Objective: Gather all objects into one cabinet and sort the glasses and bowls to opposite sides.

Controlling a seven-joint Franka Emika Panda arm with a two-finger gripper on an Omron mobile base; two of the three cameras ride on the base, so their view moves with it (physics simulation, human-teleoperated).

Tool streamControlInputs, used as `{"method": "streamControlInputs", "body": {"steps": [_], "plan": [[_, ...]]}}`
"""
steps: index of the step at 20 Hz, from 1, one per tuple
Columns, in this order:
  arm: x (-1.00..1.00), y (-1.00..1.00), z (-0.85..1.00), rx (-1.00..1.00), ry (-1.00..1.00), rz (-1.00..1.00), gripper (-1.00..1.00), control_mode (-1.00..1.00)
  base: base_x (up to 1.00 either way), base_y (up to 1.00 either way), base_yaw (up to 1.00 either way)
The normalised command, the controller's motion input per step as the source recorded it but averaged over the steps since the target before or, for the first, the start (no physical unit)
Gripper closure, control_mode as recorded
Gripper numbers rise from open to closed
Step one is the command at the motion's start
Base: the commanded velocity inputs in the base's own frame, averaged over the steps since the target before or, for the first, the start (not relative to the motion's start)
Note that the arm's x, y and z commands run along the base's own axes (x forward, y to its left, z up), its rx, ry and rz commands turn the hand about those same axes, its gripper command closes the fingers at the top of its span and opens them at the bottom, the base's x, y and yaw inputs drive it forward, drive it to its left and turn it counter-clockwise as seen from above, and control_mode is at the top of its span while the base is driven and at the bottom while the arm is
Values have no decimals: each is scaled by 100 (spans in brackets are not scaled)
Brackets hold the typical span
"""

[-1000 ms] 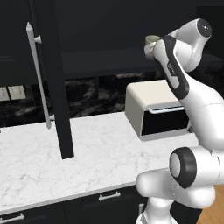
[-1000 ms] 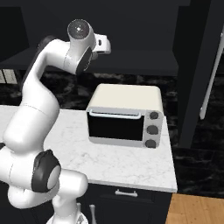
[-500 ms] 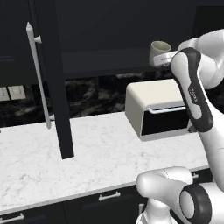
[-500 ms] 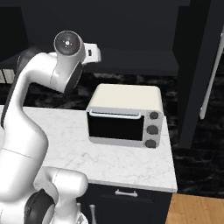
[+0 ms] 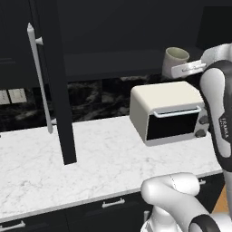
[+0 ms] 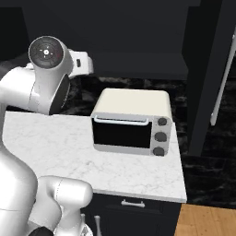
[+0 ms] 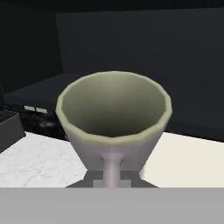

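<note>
A grey-beige cup (image 5: 175, 60) hangs upright in the air above the toaster oven, in front of the open black cabinet's dark shelf (image 5: 113, 63). My gripper (image 5: 186, 69) is shut on its handle from the right. In the hand view the cup (image 7: 113, 114) sits close up with its hollow mouth facing me, and its handle (image 7: 113, 171) runs down its near wall between my fingers. From the right base view my hand (image 6: 82, 64) is level with the shelf (image 6: 143, 67). The cabinet door (image 5: 55, 86) stands open, with its pale bar handle (image 5: 40, 81).
A cream toaster oven (image 5: 168, 111) stands on the white marble counter (image 5: 68, 176) under the cup. The open door's lower corner hangs over the counter at the left. Another tall door with a pale handle (image 6: 225, 73) stands at the right.
The arm has swung to the right of the left base view. The cup in the gripper has moved right and a little lower, away from the cabinet shelf.
</note>
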Motion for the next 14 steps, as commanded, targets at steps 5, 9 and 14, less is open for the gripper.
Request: {"method": "streamControlInputs", "body": {"steps": [5,9,14], "plan": [[-71,11,1,0,2,0,100,-100,0,0,0],[-16,13,0,0,4,0,100,-100,0,0,0],[0,0,0,0,3,0,100,-100,0,0,0]]}}
